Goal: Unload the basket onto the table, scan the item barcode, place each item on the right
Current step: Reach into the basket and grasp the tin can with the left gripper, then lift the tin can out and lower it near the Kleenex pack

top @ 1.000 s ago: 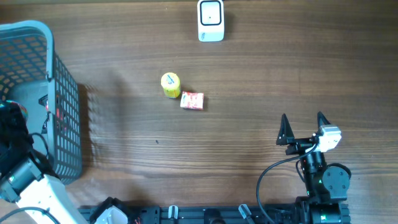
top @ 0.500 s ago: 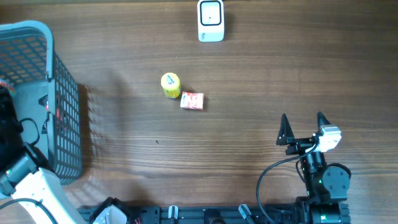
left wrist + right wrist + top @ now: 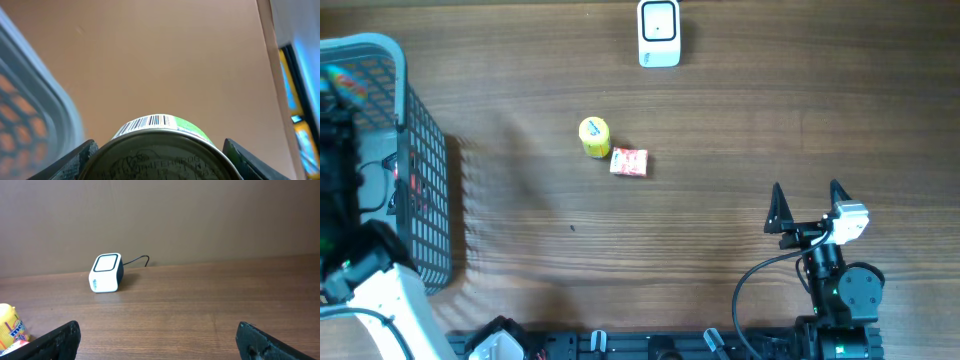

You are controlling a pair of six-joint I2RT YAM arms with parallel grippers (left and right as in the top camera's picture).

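CAN IN HAND: The left gripper (image 3: pixel 161 162) pinches a tin can (image 3: pixel 160 145) between its two fingers (image 3: pixel 77 159), with a barcode showing on the label just past the rim. The arm hangs over the blue mesh basket (image 3: pixel 425 180) at the left edge of the wooden table (image 3: pixel 740 120). Near the front right, the right gripper (image 3: pixel 806 192) stands with jaws spread wide, nothing between them. A white barcode scanner (image 3: pixel 659 33) sits at the far edge. A yellow container (image 3: pixel 594 136) and a red packet (image 3: pixel 629 162) lie just beside each other mid-table.
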